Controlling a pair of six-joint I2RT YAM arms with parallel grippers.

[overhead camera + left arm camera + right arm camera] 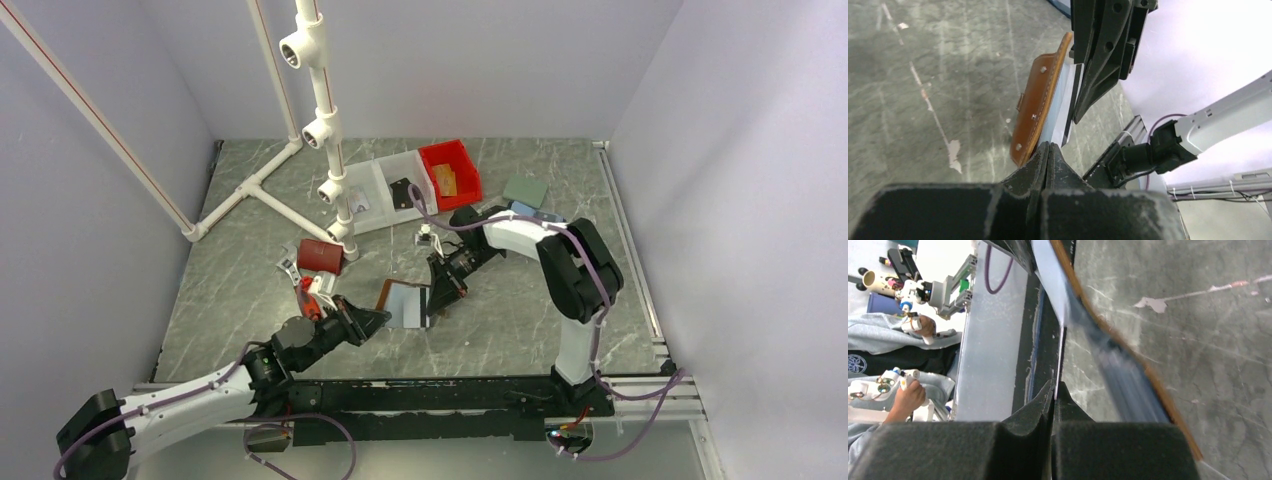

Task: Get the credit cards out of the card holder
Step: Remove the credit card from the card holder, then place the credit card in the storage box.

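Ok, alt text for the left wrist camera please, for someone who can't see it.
The left gripper, shut, pinches the near edge of the brown leather card holder, which stands on edge over the grey marbled table with its pale blue lining showing. The right gripper reaches in from the top and clamps the black-striped card sticking out of the holder.

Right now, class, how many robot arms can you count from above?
2. The left arm reaches in from the near left; the right arm stands near right, bent toward the card holder.
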